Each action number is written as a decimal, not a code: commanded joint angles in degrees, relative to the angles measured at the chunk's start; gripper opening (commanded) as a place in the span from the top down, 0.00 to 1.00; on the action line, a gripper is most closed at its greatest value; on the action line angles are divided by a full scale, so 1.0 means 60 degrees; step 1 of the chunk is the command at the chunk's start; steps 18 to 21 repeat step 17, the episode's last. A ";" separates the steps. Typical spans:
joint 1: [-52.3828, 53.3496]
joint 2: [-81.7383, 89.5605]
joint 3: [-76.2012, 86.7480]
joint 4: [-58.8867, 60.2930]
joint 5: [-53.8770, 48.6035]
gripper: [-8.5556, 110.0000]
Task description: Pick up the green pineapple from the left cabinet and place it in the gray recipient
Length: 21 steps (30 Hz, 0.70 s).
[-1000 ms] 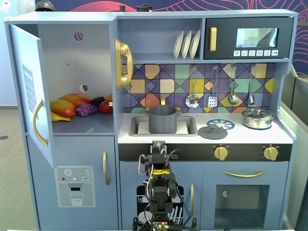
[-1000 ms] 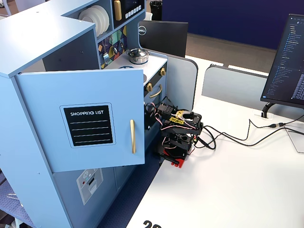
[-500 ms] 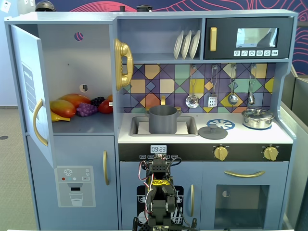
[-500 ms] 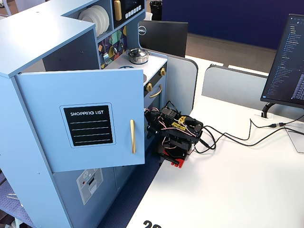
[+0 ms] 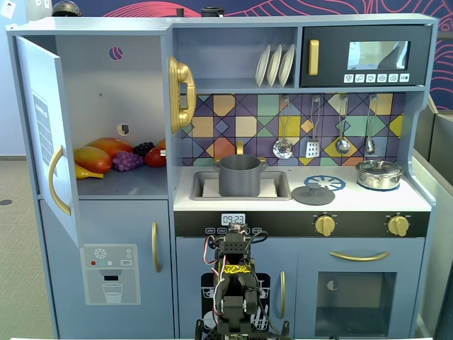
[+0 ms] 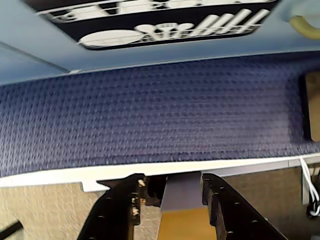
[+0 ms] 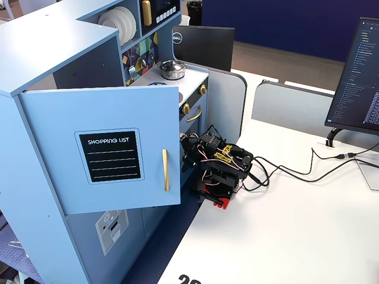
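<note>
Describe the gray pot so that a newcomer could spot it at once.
In a fixed view, look at the white counter below the colourful tiles. The gray pot stands in the sink at its left end. It is matte, dark and open-topped, unlike the flat lid beside it and the shiny lidded pot farther right.

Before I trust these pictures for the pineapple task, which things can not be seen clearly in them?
- Green pineapple: not visible; the fruit pile in the tall light blue cupboard may hide it.
- Cupboard interior: in a fixed view the open door covers it.
- Dark gray pot: inside hidden.
- Gripper: partly cut off in wrist view.
</note>
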 commanded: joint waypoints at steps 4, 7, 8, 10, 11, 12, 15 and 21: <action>0.0996 -0.0059 0.0059 0.1641 0.0381 0.88; 0.0879 -0.0059 0.0059 0.1641 0.0381 0.88; 0.0791 -0.0059 0.0059 0.1641 0.0381 0.88; 0.0703 -0.0059 0.0059 0.1641 0.0381 0.88; 0.0688 -0.0059 0.0059 0.1641 0.0381 0.88; 0.0688 -0.0059 0.0059 0.1641 0.0381 0.88; 0.0688 -0.0059 0.0059 0.1641 0.0381 0.88; 0.0688 -0.0059 0.0059 0.1641 0.0381 0.88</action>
